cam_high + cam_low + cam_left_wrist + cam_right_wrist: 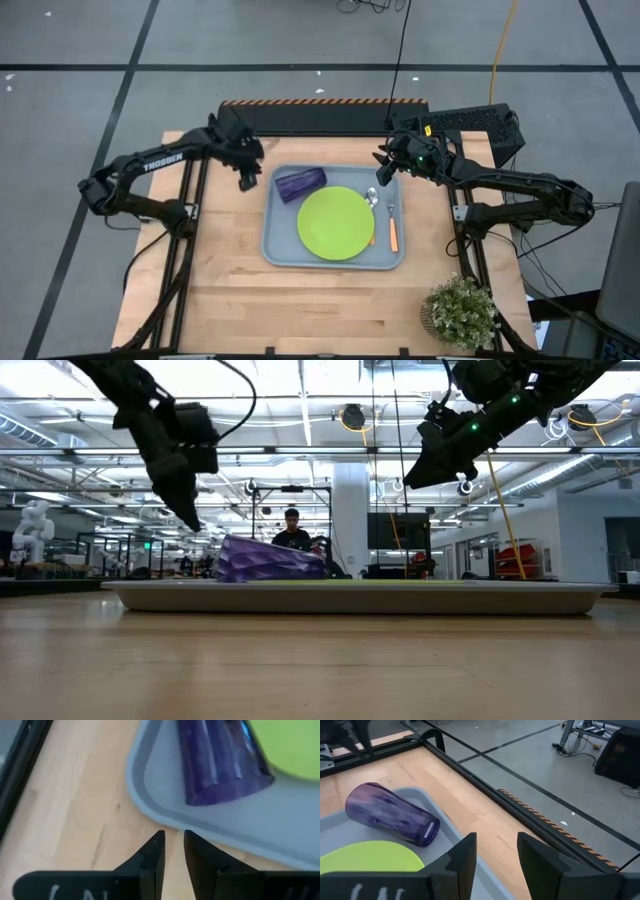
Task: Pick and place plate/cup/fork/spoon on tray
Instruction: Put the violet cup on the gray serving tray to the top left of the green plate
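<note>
Left gripper (247, 180): hovering off the tray's (283, 255) left edge; fingers parted narrowly, empty
Cup (301, 183): lying sideways on tray; risking rolling
Plate (335, 223): sitting centred
Spoon (372, 199), fork (392, 228): lying right of plate
Right gripper (384, 167): hovering, parted moderately, empty

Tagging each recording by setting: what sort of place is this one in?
Most likely a robotics lab or open industrial workspace. The wooden table stands on a grey floor marked with black tape lines; behind it the low view shows ceiling trusses, more equipment racks and a person.
</note>
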